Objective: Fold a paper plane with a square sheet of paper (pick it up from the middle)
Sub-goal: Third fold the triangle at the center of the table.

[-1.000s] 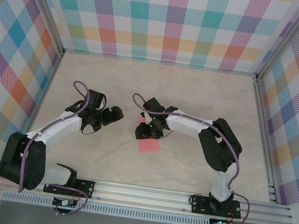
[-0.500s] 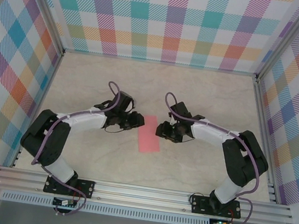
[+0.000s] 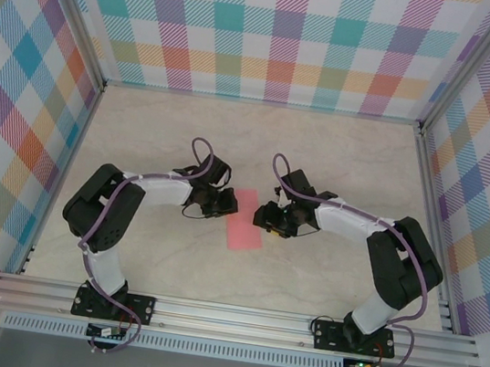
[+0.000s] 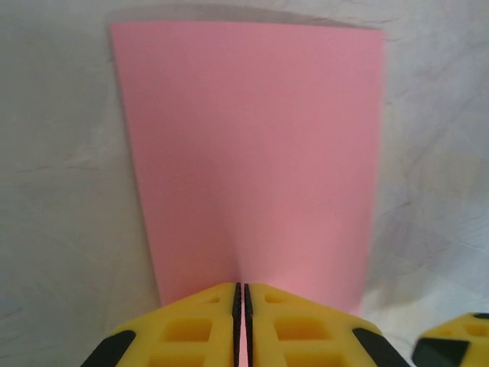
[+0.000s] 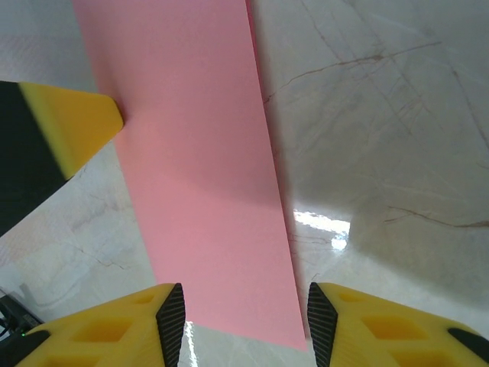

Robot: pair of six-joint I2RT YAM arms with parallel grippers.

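Observation:
The salmon-pink sheet of paper (image 3: 244, 223) lies flat on the marble table as a narrow rectangle, with a second layer showing along one long edge. My left gripper (image 3: 229, 203) is low at its left edge. In the left wrist view the paper (image 4: 252, 153) lifts in a small ridge that runs into my left gripper (image 4: 241, 287), whose yellow jaws are shut on that edge. My right gripper (image 3: 261, 216) is at the paper's right edge. In the right wrist view my right gripper (image 5: 244, 307) is open, with a corner of the paper (image 5: 199, 153) between the fingers, untouched.
Plaid walls (image 3: 275, 40) enclose the table on three sides. An aluminium rail (image 3: 234, 316) with both arm bases runs along the near edge. One left fingertip (image 5: 72, 130) shows across the paper in the right wrist view.
My left arm swung in to the paper's left edge and its jaws went from wide open to shut. My right gripper came off the paper and now sits at its right edge.

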